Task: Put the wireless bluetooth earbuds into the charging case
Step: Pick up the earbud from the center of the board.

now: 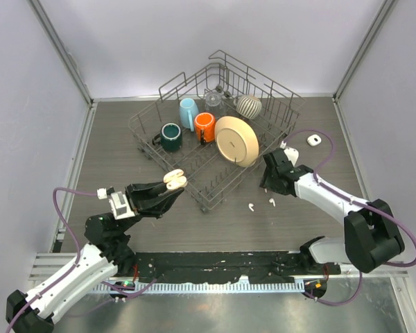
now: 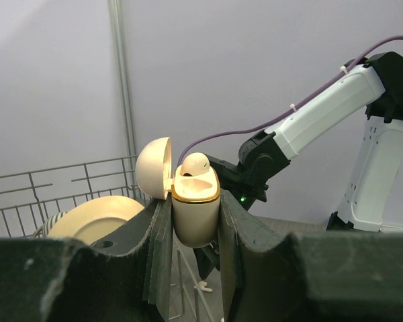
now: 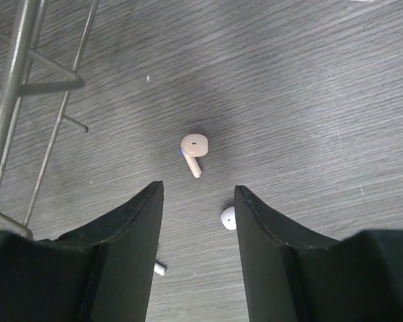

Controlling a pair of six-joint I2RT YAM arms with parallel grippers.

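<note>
My left gripper (image 1: pixel 172 189) is shut on a cream charging case (image 1: pixel 175 180), held upright above the table with its lid open. In the left wrist view the case (image 2: pixel 195 225) sits between the fingers (image 2: pixel 236 228), and one earbud (image 2: pixel 195 163) rests in its top. My right gripper (image 1: pixel 266 183) is open, low over the table. In the right wrist view an earbud (image 3: pixel 193 149) lies just ahead of the gripper (image 3: pixel 198 189). A second earbud (image 3: pixel 228 218) lies against the right finger, and a stem (image 3: pixel 160 268) shows beside the left finger. Two earbuds (image 1: pixel 251 206) (image 1: pixel 271 202) show in the top view.
A wire dish rack (image 1: pixel 144 132) stands at the back, holding a teal mug (image 1: pixel 170 137), a blue cup (image 1: pixel 188 112), an orange mug (image 1: pixel 205 127), a beige plate (image 1: pixel 237 141) and a striped cup (image 1: pixel 249 106). A small white object (image 1: pixel 313 140) lies at the right.
</note>
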